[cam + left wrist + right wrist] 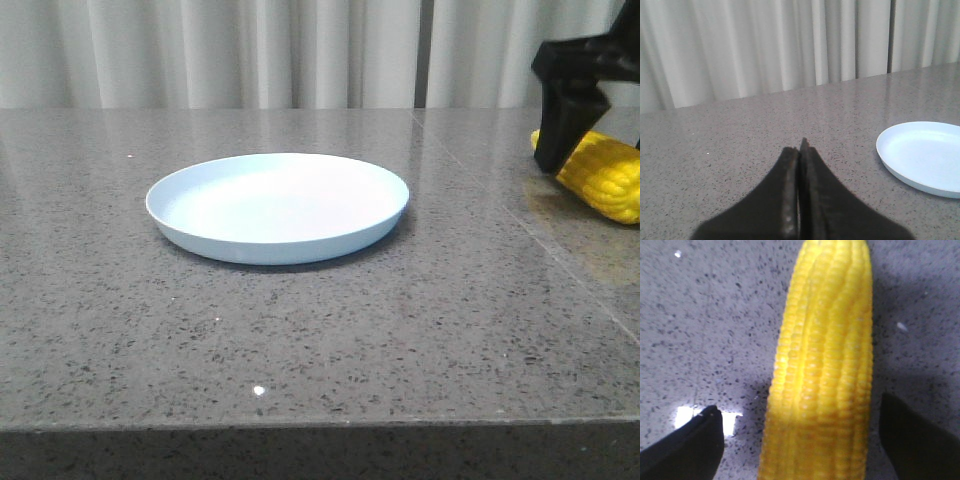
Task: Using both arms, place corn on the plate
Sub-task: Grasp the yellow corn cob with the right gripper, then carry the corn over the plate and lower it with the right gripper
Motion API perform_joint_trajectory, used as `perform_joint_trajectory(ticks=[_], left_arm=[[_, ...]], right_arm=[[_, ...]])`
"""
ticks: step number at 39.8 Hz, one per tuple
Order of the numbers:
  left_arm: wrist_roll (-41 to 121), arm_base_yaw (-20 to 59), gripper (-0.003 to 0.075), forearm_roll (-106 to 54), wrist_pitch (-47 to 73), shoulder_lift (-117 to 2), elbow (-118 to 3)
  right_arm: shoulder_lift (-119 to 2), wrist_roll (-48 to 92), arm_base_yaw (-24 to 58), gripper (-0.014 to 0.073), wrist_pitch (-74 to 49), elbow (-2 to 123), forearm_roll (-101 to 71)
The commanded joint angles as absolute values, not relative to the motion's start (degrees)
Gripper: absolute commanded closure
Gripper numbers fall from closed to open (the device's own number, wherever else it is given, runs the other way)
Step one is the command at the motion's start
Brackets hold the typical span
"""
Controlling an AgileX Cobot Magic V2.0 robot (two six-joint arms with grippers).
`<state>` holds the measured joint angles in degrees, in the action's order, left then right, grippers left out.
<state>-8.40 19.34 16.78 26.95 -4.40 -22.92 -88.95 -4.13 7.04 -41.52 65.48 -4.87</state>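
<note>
The yellow corn (608, 178) lies on the grey table at the far right, partly cut off by the frame edge. My right gripper (560, 150) is over its middle. In the right wrist view the right gripper (802, 435) is open, with one black finger (692, 445) on each side of the corn (825, 365) and a gap on both sides. The pale blue plate (170, 222) sits empty at the table's middle, well left of the corn. My left gripper (802, 150) is shut and empty above bare table, to the left of the plate (886, 156); it does not show in the front view.
The grey speckled table (300, 330) has its front edge close to the camera. White curtains (250, 50) hang behind it. A seam in the tabletop (520, 215) runs between the plate and the corn.
</note>
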Motion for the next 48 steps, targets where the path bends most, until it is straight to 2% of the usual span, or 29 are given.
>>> perform_joint_trajectory(ticks=[1, 4, 11, 13, 25, 36, 48], left_arm=[[-8.92, 19.80, 0.0741, 17.20, 22.38, -5.10, -24.41], [-8.92, 19.80, 0.0741, 17.20, 22.38, -5.10, -24.41], [-8.92, 19.80, 0.0741, 17.20, 22.38, -5.10, -24.41], [-8.92, 19.80, 0.0741, 17.20, 22.38, -5.10, -24.41], [-8.92, 19.80, 0.0741, 17.20, 22.38, -5.10, -24.41], [-8.92, 19.80, 0.0741, 17.20, 22.38, -5.10, -24.41], [-8.92, 19.80, 0.0741, 17.20, 22.38, -5.10, -24.41]], right_arm=[[-88.46, -3.89, 7.03, -0.0046, -40.13, 67.78, -4.93], [-88.66, -3.89, 7.03, 0.0004, -40.13, 67.82, -4.98], [-88.04, -3.89, 7.03, 0.0314, -40.02, 67.82, -5.00], [-87.55, -3.89, 7.03, 0.0353, -39.97, 67.83, -5.00], [-80.55, -4.39, 10.12, 0.0354, -40.89, 68.97, -8.26], [-82.43, -14.46, 23.36, 0.0356, -42.16, 75.76, -7.87], [-93.79, -30.90, 38.55, 0.0356, -42.07, 84.03, -1.52]])
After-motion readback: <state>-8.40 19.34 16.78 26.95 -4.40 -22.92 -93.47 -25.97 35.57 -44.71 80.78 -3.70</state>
